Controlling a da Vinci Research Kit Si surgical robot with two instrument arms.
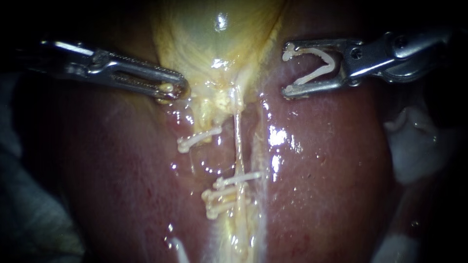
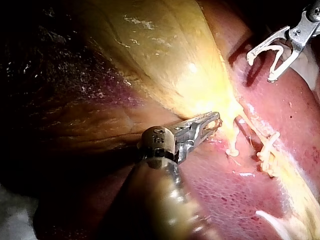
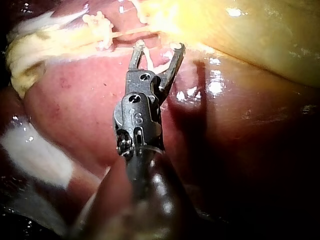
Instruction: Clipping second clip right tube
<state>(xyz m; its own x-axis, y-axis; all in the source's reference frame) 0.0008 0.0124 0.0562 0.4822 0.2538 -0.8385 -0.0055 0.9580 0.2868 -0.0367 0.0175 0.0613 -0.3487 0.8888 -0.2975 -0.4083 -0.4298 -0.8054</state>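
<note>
Now, over the liver (image 1: 331, 160), beneath the gallbladder (image 1: 204, 34), it looks like the approach step. The left instrument (image 1: 169, 90) has its end effector clenched on the gallbladder's neck. The right instrument (image 1: 288, 70) hangs well apart from the right tube (image 1: 238, 131), end effector wide, cradling an unclosed clip (image 1: 317, 73). Next, I'd say: straddle the tube above the seated clip (image 1: 239, 178).

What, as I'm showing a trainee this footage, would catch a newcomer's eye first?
The open white clip held between the right instrument's jaws, at the upper right in the endoscope view, stands out first. Next come the white clips already across the tubes at the centre, and the glistening yellow gallbladder at the top, whose lower end the left instrument grips.
</note>
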